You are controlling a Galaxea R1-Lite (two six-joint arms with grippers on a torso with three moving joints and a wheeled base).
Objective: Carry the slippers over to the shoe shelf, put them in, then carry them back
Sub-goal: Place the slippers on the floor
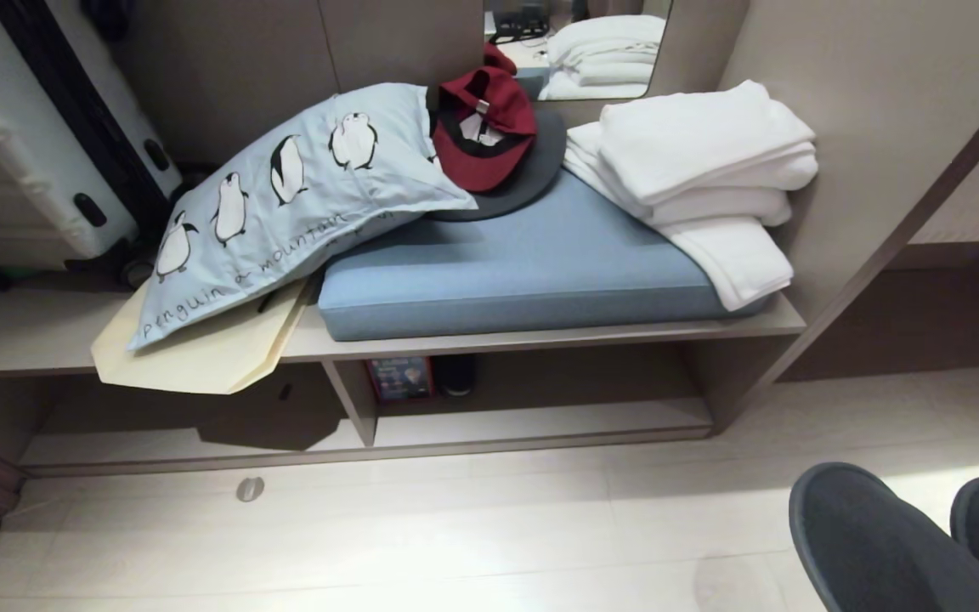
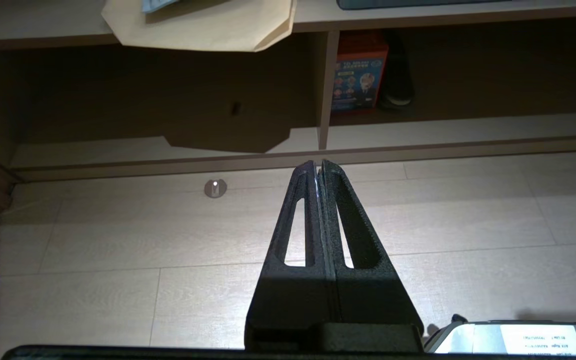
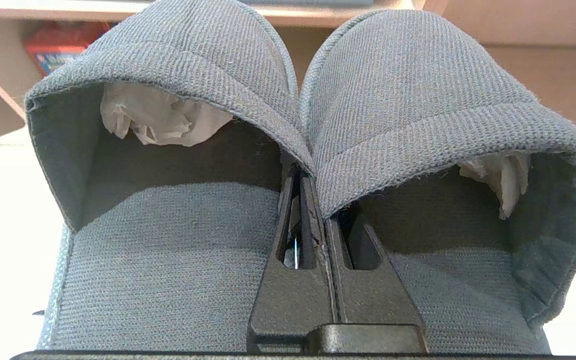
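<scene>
— How many slippers has it got?

— Two, side by side, toes pointing toward the shoe shelf. The right claw is pressed together, pinching the inner edges of both where they meet. Each one has a wad of white paper stuffed in the toe, so two wads. They sit at the near right, above the floor, well short of the shelf.

— And the other claw?

— The left claw has its fingers pressed together on nothing, pointing out over the floor toward the shelf.

— What's in the shelf?

— Two openings split by one upright divider. At the back of the right opening, one orange box and one dark shoe just beside it.

— On top?

— One blue cushion, one penguin pillow on the left, one red cap lying on a dark round pad, and one stack of folded white towels on the right. One suitcase stands far left.
</scene>
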